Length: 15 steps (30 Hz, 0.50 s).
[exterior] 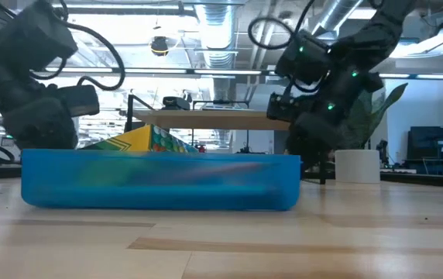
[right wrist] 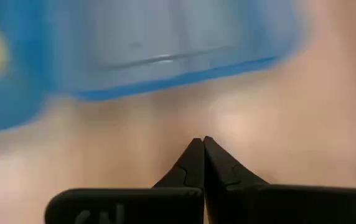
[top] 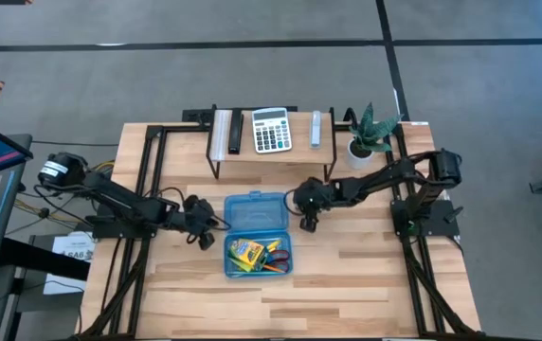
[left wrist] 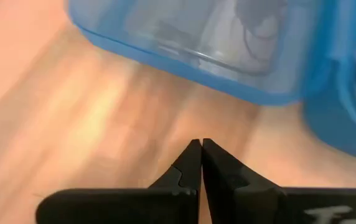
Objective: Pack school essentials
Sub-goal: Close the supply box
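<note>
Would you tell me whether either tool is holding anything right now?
Nothing is held: the left tool and right tool are both shut and empty beside the blue case.

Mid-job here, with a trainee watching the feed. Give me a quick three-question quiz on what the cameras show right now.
1. True or false: the blue case lies open with its lid toward the shelf.
2. What do the left gripper and right gripper hold? A) pencils B) nothing, jaws shut C) the calculator
3. Fill in: the crayon box lies in the case's ___ half.

Key: 1 true. 2 B. 3 front, nearer the table's front edge.
</note>
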Each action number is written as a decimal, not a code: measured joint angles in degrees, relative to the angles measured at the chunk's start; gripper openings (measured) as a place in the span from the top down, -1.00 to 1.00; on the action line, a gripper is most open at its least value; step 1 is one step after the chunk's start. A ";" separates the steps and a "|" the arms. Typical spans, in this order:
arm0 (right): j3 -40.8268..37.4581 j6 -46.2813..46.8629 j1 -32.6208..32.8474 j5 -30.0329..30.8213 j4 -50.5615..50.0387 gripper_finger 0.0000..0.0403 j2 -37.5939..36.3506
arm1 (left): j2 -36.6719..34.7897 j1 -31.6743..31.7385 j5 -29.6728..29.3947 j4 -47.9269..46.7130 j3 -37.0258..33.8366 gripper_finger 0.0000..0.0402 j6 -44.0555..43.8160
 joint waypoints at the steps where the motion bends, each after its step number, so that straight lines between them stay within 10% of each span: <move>1: -0.04 -0.31 -0.68 0.41 0.46 0.96 0.00 | 0.05 0.75 -0.45 -0.08 -0.01 1.00 0.66; 15: 0.30 -1.68 -5.58 -1.77 12.28 0.96 8.07 | 1.73 8.57 -2.49 2.15 -0.05 1.00 7.53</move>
